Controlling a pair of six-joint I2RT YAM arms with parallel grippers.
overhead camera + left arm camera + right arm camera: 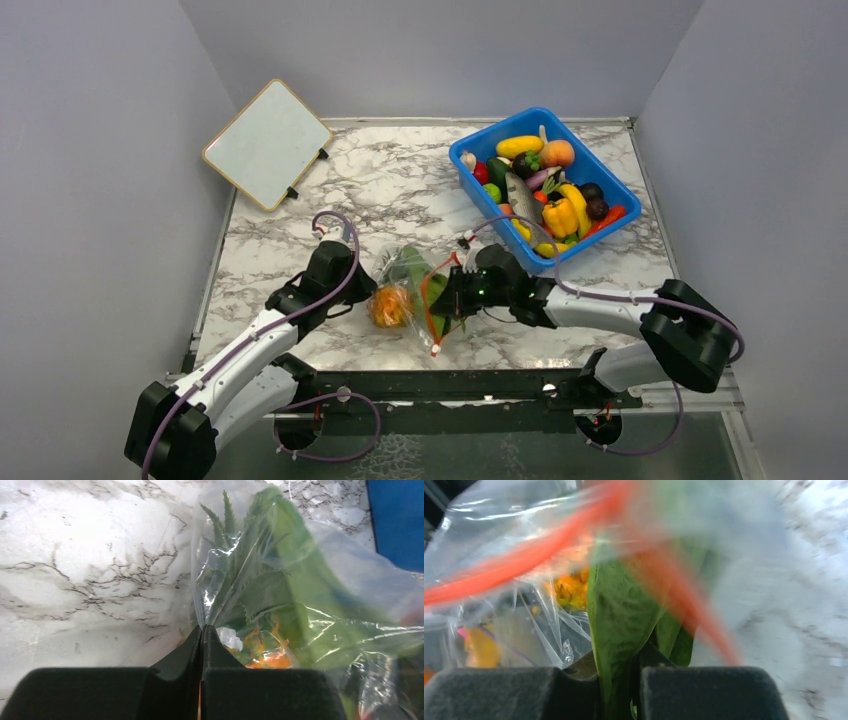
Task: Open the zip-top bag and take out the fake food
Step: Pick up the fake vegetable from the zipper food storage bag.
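**Gripping bag and leaf**

The zip-top bag (402, 288) lies on the table (300, 220) between the arms, mouth toward the right. Left jaws clamp its plastic; right jaws pinch the green leaf (621, 615), which runs straight ahead of them.

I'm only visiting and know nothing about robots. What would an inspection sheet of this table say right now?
Surface: marble-pattern table.
Job's things: clear bag lies between the arms, red zip strip looped apart; it holds a green leaf and an orange pineapple.
Clutter: blue bin of toy food far right; white board far left.
Grippers: left tool shut on the bag's plastic; right tool shut on the leaf.
Cables: purple cables along both arms.
Surroundings: plain grey walls.
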